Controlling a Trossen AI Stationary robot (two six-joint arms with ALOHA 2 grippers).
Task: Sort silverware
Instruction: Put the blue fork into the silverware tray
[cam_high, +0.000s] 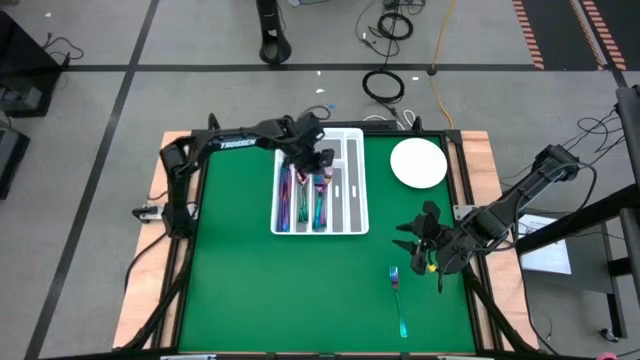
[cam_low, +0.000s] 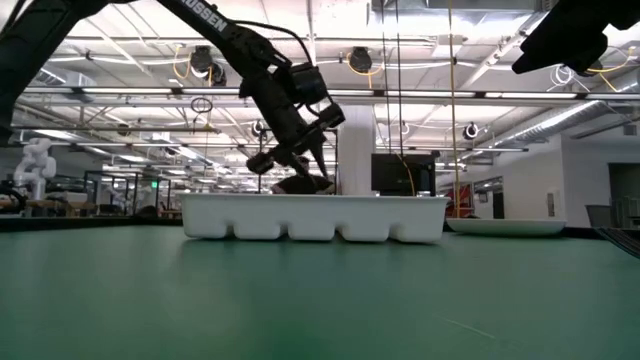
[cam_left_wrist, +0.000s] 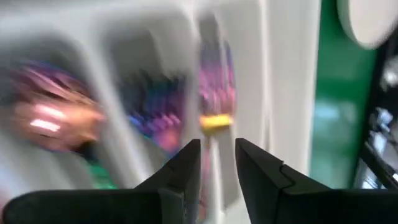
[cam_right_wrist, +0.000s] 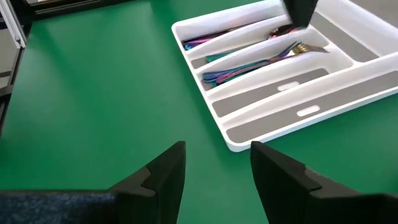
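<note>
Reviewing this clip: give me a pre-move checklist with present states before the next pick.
1. Left gripper above the tray, not in a compartment: ok.
2. Left fingers free of silverware: cannot tell.
3. Right gripper open and empty: ok.
4. Sorted silverware lying inside compartments: ok.
5. Loose fork on the green mat, unobstructed: ok.
6. Plate away from both arms: ok.

Bright, even light falls from the ceiling lamps onto my tabletop (cam_high: 260, 290), leaving only soft shadows. Ahead of my left hand (cam_left_wrist: 217, 163) everything smears with motion blur, the white tray (cam_left_wrist: 283, 93) included. Ahead of my right hand (cam_right_wrist: 217, 168) it stays sharp.
</note>
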